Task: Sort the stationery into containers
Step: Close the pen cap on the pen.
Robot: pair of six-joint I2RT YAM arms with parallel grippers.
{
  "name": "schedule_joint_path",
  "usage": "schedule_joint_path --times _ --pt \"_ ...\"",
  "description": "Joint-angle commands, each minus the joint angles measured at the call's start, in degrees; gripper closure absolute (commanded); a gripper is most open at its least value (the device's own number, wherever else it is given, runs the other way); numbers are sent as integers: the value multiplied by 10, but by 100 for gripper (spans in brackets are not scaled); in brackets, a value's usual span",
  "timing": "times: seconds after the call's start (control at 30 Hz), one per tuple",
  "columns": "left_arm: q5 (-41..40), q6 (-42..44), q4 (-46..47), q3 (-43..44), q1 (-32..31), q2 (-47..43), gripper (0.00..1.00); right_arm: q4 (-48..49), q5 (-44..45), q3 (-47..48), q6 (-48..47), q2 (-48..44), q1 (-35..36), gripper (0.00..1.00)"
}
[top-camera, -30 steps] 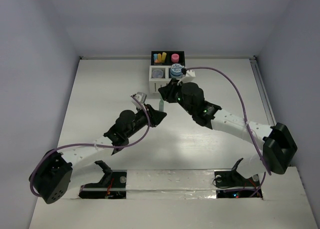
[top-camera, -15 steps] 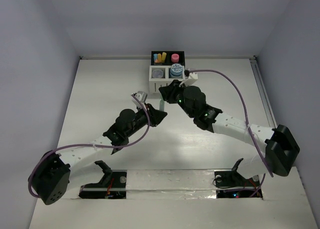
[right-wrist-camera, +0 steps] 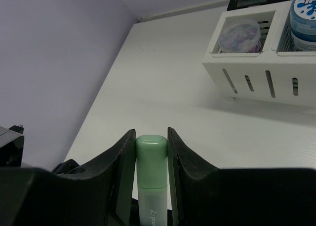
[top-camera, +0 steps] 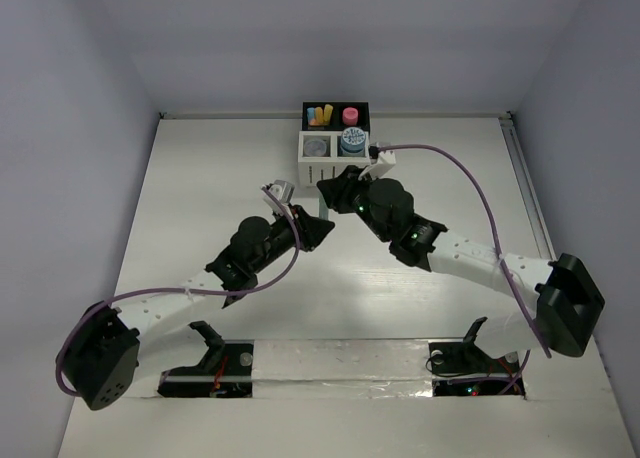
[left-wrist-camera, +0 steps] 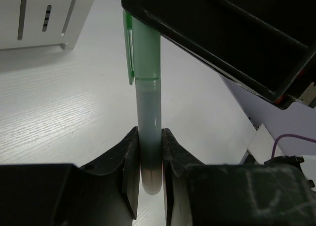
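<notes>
1. Left wrist view: the left gripper (left-wrist-camera: 149, 147) is clamped on the lower barrel of a green highlighter pen (left-wrist-camera: 148, 95), which is held above the table (left-wrist-camera: 59, 117).
2. In the right wrist view, the right gripper (right-wrist-camera: 151, 139) pinches the same pen's capped end, so both arms grasp it at once (a handover, by my reading).
3. The desk organiser (right-wrist-camera: 256, 80) stands just beyond. A clear plastic tub sits in one white bin, a blue-white jar (right-wrist-camera: 303, 14) in the other, and coloured stubs (top-camera: 320, 114) fill a black bin behind.
4. Next, I judge, the left gripper must let go before the right arm carries the pen to a bin, probably the one with the stubs.
</notes>
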Motion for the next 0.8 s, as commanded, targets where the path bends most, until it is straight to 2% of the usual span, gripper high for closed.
schedule_joint_path --times 0.0,0.47,0.77 --pt "-16 12 32 31 0 -23 100 9 -12 0 -4 -17 10 100" --pt "-52 56 -7 96 0 -54 100 -26 -88 -83 17 -19 52 100" --pt "-58 63 -1 131 0 -40 100 -6 -124 -140 62 -10 68 100"
